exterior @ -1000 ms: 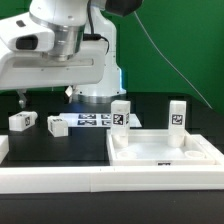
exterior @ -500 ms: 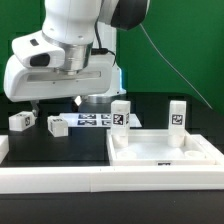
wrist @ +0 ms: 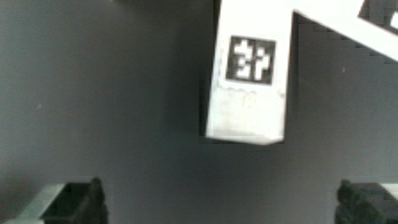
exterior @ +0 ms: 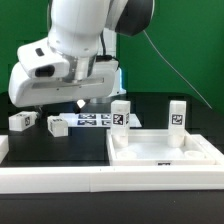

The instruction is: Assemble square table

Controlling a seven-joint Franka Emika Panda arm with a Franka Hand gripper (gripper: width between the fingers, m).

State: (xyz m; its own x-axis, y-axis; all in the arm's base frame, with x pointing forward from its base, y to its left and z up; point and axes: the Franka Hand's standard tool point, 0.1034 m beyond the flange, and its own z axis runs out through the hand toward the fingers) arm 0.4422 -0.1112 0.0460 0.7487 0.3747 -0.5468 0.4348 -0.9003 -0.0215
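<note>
I find the gripper spread wide, gripping nothing; a tagged leg lies clear of its fingers.

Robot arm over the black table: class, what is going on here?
The white robot arm is assembling a square table. Its open two-finger gripper hangs empty over a small white tagged block leg lying on the black surface. Two more white legs stand upright along the far edge of the white square tray-like tabletop. Nothing is held.

The arm has swung toward the exterior view's right and tilted, carrying its hand along.
</note>
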